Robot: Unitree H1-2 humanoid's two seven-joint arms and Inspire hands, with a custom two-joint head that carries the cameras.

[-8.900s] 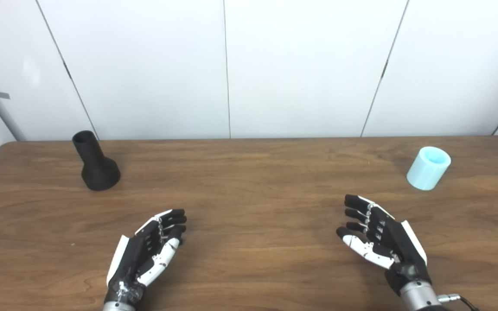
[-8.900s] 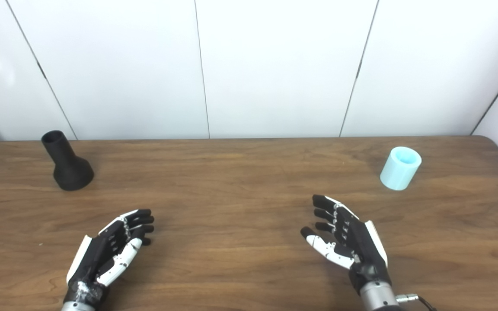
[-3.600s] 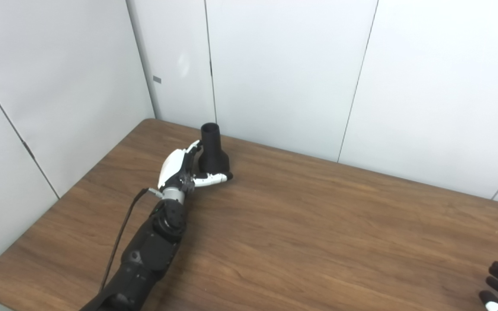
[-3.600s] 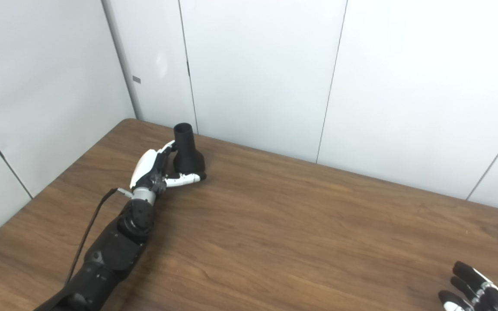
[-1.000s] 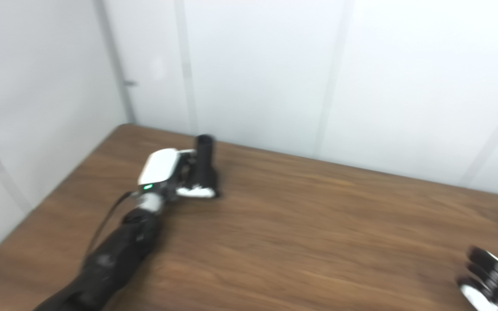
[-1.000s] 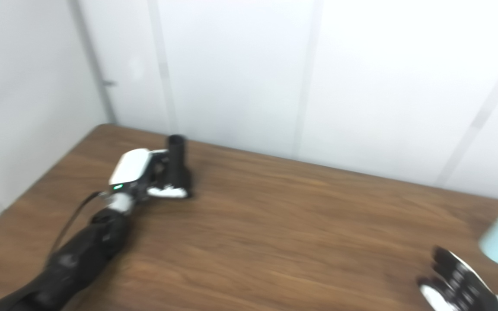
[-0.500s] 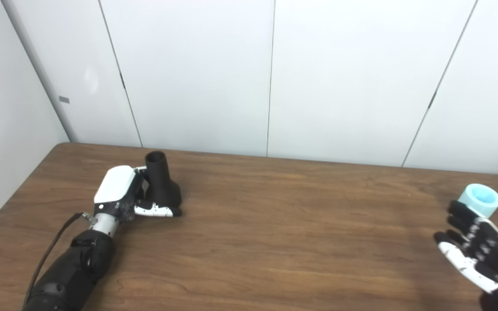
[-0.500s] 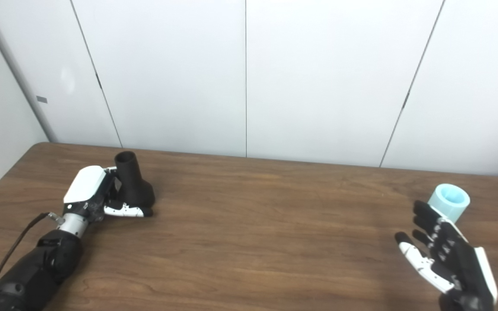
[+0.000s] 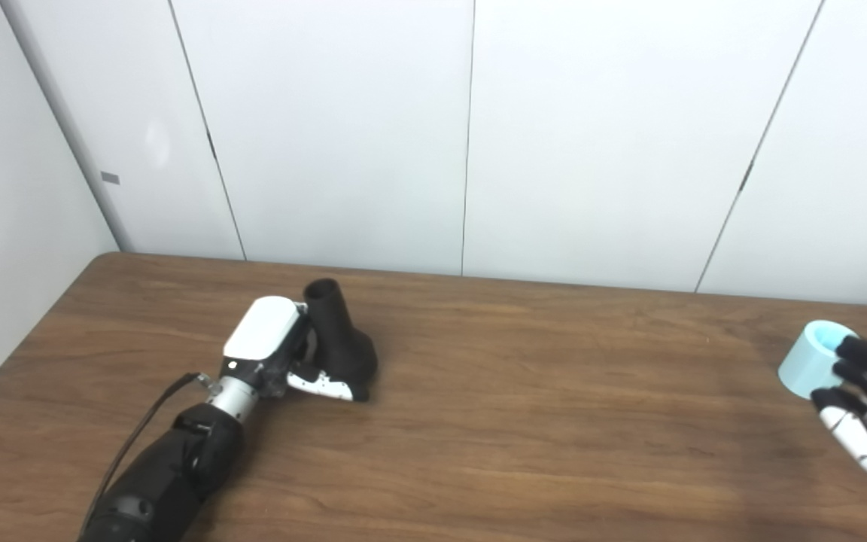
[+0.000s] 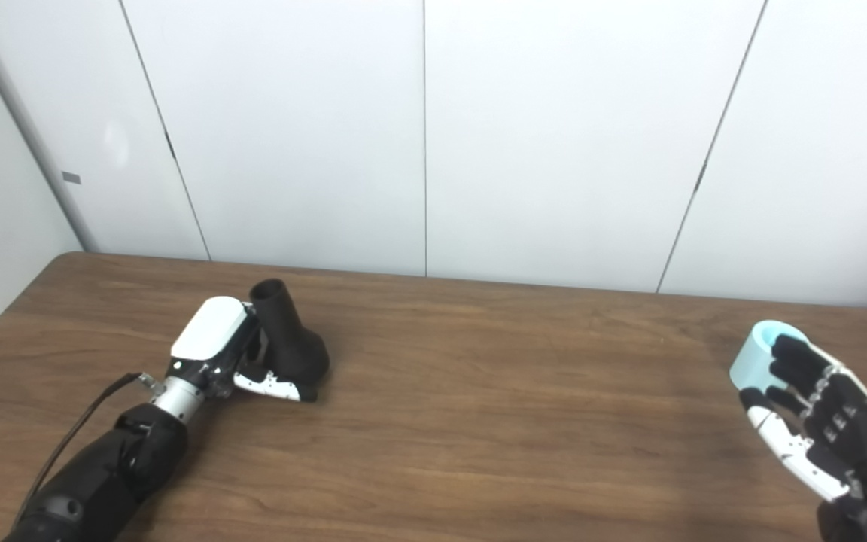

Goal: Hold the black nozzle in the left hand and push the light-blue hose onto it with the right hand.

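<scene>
Starting nearest me, my right hand [image 10: 817,421] sits low at the right edge, palm toward the centre, fingers spread and curving toward the light-blue hose [image 10: 759,360]. They overlap its near side, but I cannot tell whether they touch it; nothing is gripped, and I record the hand as open. The hose piece looks tilted, mouth upward and toward the right, resting on the table [image 10: 494,421] near its right end.

Farther out on the left, my left hand [image 9: 283,354] is wrapped round the black nozzle [image 9: 339,346]: thumb across the front of the flared base, fingers hidden behind the neck. I judge this a closed grasp low on the body, which leaves the narrow neck and open mouth free, as the hose must slide over that end. The nozzle leans slightly left, its base at or just off the wood; I cannot tell which.

Nozzle and hose are well apart. Behind the table stands a white panelled wall [image 9: 471,135].
</scene>
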